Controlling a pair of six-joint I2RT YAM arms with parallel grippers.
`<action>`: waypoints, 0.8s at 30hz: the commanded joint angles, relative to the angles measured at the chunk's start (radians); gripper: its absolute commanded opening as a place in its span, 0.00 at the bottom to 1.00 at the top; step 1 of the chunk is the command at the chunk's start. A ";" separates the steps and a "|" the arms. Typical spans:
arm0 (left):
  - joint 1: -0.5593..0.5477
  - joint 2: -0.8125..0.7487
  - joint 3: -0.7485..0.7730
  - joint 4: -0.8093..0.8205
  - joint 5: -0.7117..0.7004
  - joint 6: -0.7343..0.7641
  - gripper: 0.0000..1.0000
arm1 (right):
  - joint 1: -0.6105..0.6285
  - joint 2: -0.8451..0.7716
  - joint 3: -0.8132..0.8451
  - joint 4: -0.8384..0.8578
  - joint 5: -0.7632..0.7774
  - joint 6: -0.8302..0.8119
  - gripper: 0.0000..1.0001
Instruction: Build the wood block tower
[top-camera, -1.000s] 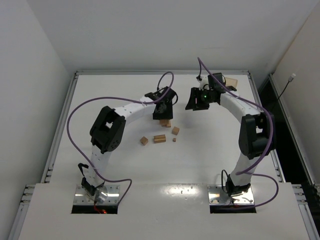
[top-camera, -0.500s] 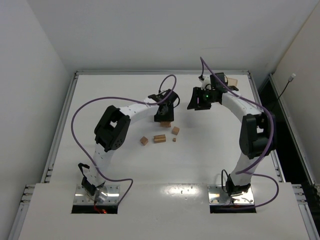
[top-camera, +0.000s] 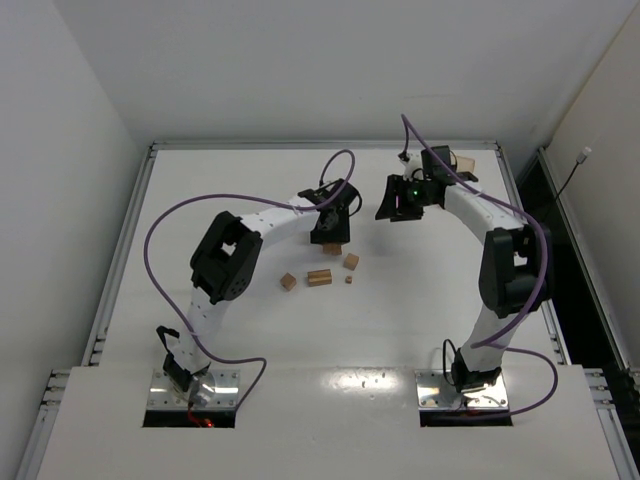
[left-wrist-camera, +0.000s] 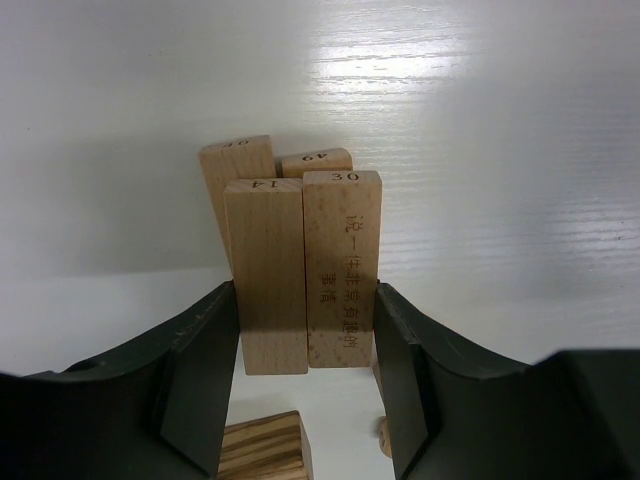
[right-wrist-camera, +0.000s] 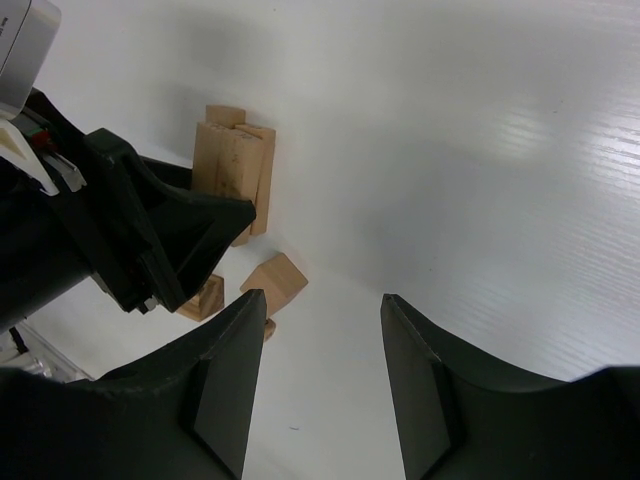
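Observation:
My left gripper (top-camera: 330, 232) sits over the small block stack (top-camera: 332, 248) in mid-table. In the left wrist view its jaws (left-wrist-camera: 306, 300) press on both sides of two light wood bars side by side, marked 14 (left-wrist-camera: 265, 270) and 30 (left-wrist-camera: 342, 260). Two more bars (left-wrist-camera: 238, 160) lie behind them. Loose pieces lie just near of it: a cube (top-camera: 351, 261), a short bar (top-camera: 319, 277), another cube (top-camera: 288, 282) and a tiny bit (top-camera: 348, 280). My right gripper (top-camera: 397, 210) (right-wrist-camera: 322, 300) is open and empty, to the right of the stack (right-wrist-camera: 232, 170).
A translucent amber box (top-camera: 462, 161) stands at the far right corner behind the right arm. The table's raised metal rim (top-camera: 120, 260) runs along the left, right and far sides. Purple cables loop above both arms.
My left gripper has moved a little down, onto the stack, mostly in the first half second. The right gripper has barely shifted. The loose blocks have not moved.

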 joint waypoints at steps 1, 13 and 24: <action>-0.013 0.010 0.019 0.014 -0.002 -0.012 0.26 | -0.010 0.003 0.009 0.008 -0.015 -0.005 0.47; -0.013 0.021 0.019 0.023 -0.013 -0.002 0.62 | -0.010 0.022 0.019 -0.001 -0.034 -0.005 0.47; -0.013 0.021 0.010 0.034 -0.013 0.007 0.79 | -0.010 0.022 0.019 -0.001 -0.034 -0.014 0.47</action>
